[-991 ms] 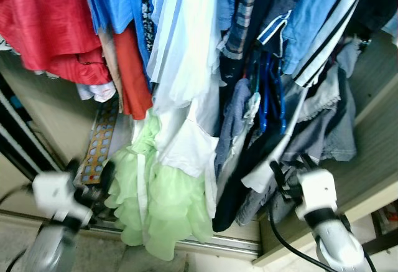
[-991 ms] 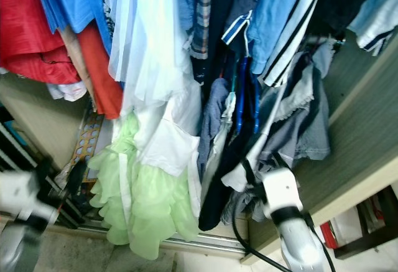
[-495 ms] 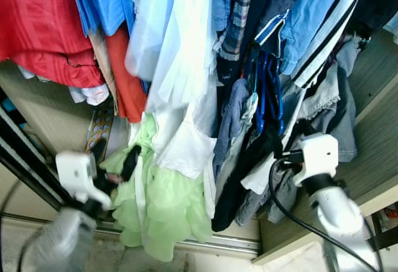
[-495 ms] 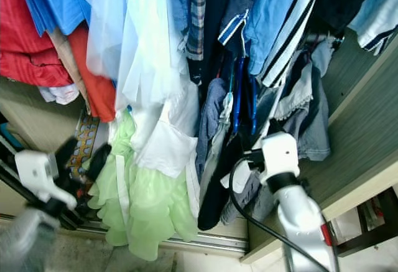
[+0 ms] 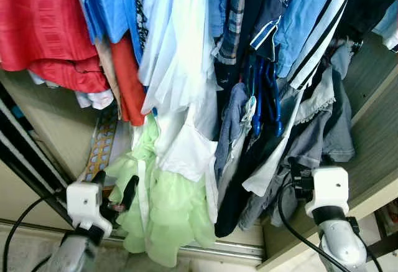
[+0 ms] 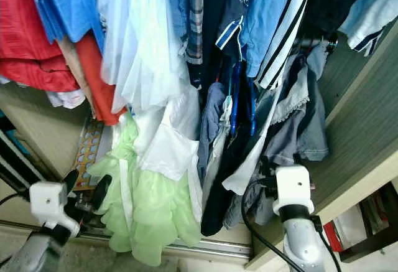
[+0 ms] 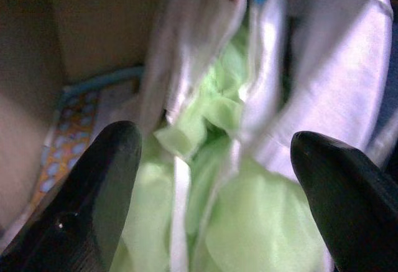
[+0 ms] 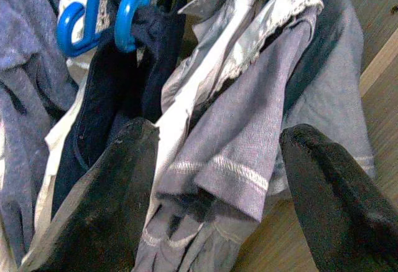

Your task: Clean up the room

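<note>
Basically no grasp made yet.
Left gripper (image 7: 211,185) was spread before the green dress (image 5: 165,203); right gripper (image 8: 217,178) was spread, grey garment (image 8: 249,154) between its fingers, unclamped.

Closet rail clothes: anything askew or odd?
Yes. Two empty blue plastic hangers dangle low among the dark garments rather than on the rail, and a grey knit garment with a white lace-trimmed piece droops bunched against the wooden side wall. Both grippers, left and right, are open.

Left end effector (image 5: 115,188) and right end effector (image 5: 306,175) have both stayed about level
</note>
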{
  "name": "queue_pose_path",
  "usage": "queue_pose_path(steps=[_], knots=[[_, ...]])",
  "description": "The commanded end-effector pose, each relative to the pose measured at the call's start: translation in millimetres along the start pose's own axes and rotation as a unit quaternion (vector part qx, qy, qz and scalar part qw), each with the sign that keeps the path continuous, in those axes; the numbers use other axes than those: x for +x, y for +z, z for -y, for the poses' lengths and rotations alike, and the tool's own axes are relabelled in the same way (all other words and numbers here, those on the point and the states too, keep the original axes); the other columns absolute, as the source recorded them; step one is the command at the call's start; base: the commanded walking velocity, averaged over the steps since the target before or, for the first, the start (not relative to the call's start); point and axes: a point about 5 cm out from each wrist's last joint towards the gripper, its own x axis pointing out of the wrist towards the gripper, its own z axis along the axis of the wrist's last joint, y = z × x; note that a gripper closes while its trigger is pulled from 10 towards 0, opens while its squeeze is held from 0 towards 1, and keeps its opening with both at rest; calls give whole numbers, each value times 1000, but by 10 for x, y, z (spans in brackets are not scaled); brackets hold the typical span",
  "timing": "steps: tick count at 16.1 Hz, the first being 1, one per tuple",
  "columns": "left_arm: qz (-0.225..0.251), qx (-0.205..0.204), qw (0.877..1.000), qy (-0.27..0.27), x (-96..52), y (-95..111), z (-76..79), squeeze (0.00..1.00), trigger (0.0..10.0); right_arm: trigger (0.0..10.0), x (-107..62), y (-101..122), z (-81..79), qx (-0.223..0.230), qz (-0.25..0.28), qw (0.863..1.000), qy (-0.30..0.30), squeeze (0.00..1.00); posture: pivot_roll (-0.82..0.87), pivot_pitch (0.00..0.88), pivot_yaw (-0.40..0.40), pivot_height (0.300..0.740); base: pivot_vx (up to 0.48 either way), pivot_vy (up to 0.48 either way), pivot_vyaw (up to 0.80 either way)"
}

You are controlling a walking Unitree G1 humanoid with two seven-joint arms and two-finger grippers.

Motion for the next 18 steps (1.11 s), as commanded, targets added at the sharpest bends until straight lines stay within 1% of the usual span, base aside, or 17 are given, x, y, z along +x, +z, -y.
queue_pose_path(steps=[1, 2, 3, 5, 6, 7, 8, 9, 10, 11, 12, 13, 14, 16, 17, 18], knots=[[3, 11, 1000, 9, 69, 37, -42, 0, 10000, 10000, 39, 21, -9, -6, 8, 1000, 6, 0, -27, 0, -39, 740, 0, 0, 0], [8, 16, 1000, -1, 170, 88, -48, 0, 10000, 10000, 98, 33, -37, -13, 16, 1000, 22, 0, -30, 0, -45, 740, 0, 0, 0], [8, 14, 999, -38, 236, 118, 18, 0, 10000, 10000, 156, 79, -61, -19, 26, 999, 38, 0, -29, 0, -57, 740, 0, 0, 0], [-19, 11, 992, -122, 233, 32, 272, 0, 10000, 10000, 216, 120, -78, -27, 35, 998, 52, 0, -27, 0, -72, 740, 0, 0, 0], [-31, 31, 984, -171, 206, -4, 402, 0, 10000, 10000, 240, 122, -90, -28, 35, 998, 53, 0, -32, 0, -73, 740, 0, 0, 0], [-42, 37, 978, -203, 183, -46, 486, 0, 10000, 10000, 247, 120, -121, -22, 33, 998, 56, 0, -34, 0, -65, 740, 0, 0, 0], [-45, 43, 974, -217, 166, -73, 517, 0, 10000, 10000, 234, 113, -155, -15, 32, 998, 59, 0, -44, 0, -49, 740, 0, 0, 0], [-39, 43, 977, -207, 157, -82, 504, 0, 10000, 10000, 199, 101, -180, -10, 31, 998, 57, 0, -51, 0, -38, 740, 0, 0, 0], [-42, 34, 982, -183, 145, -96, 484, 0, 10000, 10000, 164, 96, -187, -4, 30, 998, 49, 0, -57, 0, -23, 740, 0, 0, 0], [-35, 34, 985, -165, 151, -91, 465, 0, 10000, 10000, 145, 102, -190, -2, 31, 998, 45, 0, -65, 0, -8, 740, 0, 0, 0], [-30, 20, 993, -112, 196, -71, 358, 0, 10000, 10000, 136, 117, -186, -3, 36, 999, 38, 0, -72, 0, 7, 740, 0, 0, 0], [-11, 10, 999, -39, 239, -2, 175, 0, 10000, 10000, 131, 147, -125, -1, 38, 999, 17, 0, -80, 0, 4, 740, 0, 0, 0], [-3, 21, 1000, -18, 210, 19, 93, 0, 10000, 10000, 114, 161, -72, 5, 31, 999, 2, 0, -75, 5, -6, 740, 0, 0, 0], [-10, 38, 999, -27, 104, -13, 93, 0, 10000, 10000, 67, 205, -87, -2, 35, 999, 21, 0, -63, 33, -17, 740, 0, 0, 0], [-21, 38, 999, -24, 37, -24, 78, 0, 10000, 10000, 53, 219, -72, -5, 33, 999, 21, 0, -54, 58, -27, 740, 0, 0, 0], [-29, 37, 999, -8, -47, -31, 28, 0, 10000, 10000, 45, 243, -44, -9, 27, 999, 16, 0, -47, 88, -35, 740, 0, 0, 0]])
